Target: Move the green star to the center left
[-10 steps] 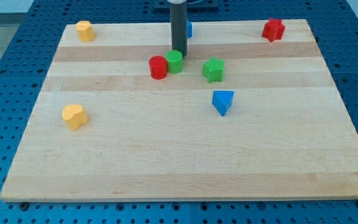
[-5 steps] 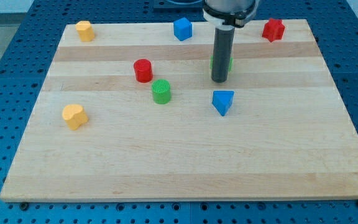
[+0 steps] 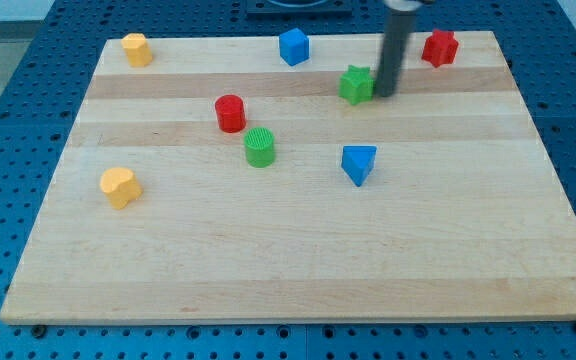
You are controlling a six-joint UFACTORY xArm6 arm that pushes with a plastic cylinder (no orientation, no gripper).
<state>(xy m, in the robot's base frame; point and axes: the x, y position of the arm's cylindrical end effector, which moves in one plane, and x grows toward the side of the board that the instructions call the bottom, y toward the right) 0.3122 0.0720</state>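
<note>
The green star lies on the wooden board in the upper middle, right of centre. My tip stands just to the star's right, touching or nearly touching it. The dark rod rises from there to the view's top edge.
A green cylinder and a red cylinder lie left of the star. A blue triangular block lies below it. A blue cube, a red block, and two yellow blocks lie around the edges.
My tip moved from the red and green cylinders, which shifted apart, across to the star's right side. The green star has moved up and slightly right.
</note>
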